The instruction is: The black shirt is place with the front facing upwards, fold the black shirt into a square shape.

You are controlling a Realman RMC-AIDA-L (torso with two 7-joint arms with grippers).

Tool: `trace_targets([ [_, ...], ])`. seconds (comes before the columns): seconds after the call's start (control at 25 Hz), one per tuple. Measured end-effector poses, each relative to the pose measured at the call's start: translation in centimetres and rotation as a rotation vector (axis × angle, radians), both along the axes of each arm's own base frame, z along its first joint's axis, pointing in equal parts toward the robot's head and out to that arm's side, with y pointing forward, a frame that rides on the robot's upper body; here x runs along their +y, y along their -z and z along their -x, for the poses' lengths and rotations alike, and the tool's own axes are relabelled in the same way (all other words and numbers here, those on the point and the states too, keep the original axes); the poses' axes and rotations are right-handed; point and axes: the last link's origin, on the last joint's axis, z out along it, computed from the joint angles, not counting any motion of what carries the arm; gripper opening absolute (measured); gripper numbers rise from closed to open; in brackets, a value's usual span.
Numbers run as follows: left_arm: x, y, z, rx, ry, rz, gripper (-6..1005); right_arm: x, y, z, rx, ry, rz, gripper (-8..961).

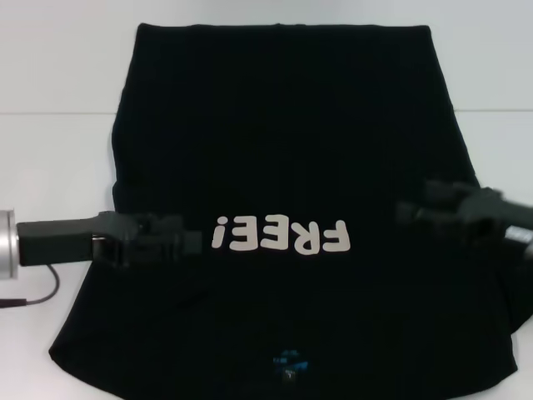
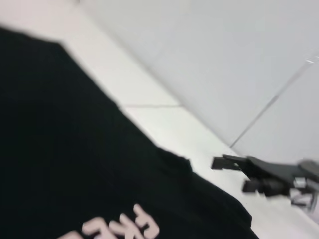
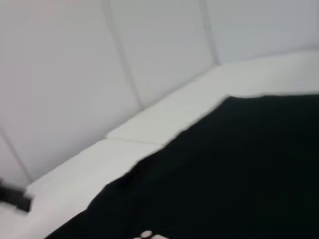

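The black shirt point(image 1: 283, 158) lies flat, white "FREE!" lettering facing up.

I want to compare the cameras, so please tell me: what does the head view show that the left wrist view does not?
Only the head view shows the left pincer over the black shirt, the whole word "FREE!" and the blue neck label. Unlike the head view, the left wrist view shows the wall seams behind the table. Both show the shirt, part of the lettering, the white table and the right pincer.
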Motion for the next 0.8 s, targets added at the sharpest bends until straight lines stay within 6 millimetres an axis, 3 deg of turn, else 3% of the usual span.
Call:
trace_targets([
  [0.12, -1.3, 1.0, 0.1, 0.026, 0.177, -0.07, 605, 1.1, -3.3, -0.6, 0.021, 0.19, 0.069, 943],
  [0.24, -2.6, 1.9, -0.1, 0.029, 0.314, -0.115, 837, 1.9, -6.5, -1.1, -0.012, 0.391, 0.141, 941],
  [0.44, -2.8, 1.8, -0.3, 0.03, 0.331, -0.136, 862, 2.3, -10.0, -1.7, -0.091, 0.732, 0.219, 938],
  [0.6, -2.7, 1.8, -0.2, 0.035, 0.328, -0.141, 882, 2.0, -10.4, -1.9, -0.207, 0.83, 0.255, 936],
  [0.8, -2.7, 1.8, 0.0, 0.047, 0.325, -0.135, 887, 1.3, -9.3, -3.1, -0.299, 0.902, 0.308, 933],
])
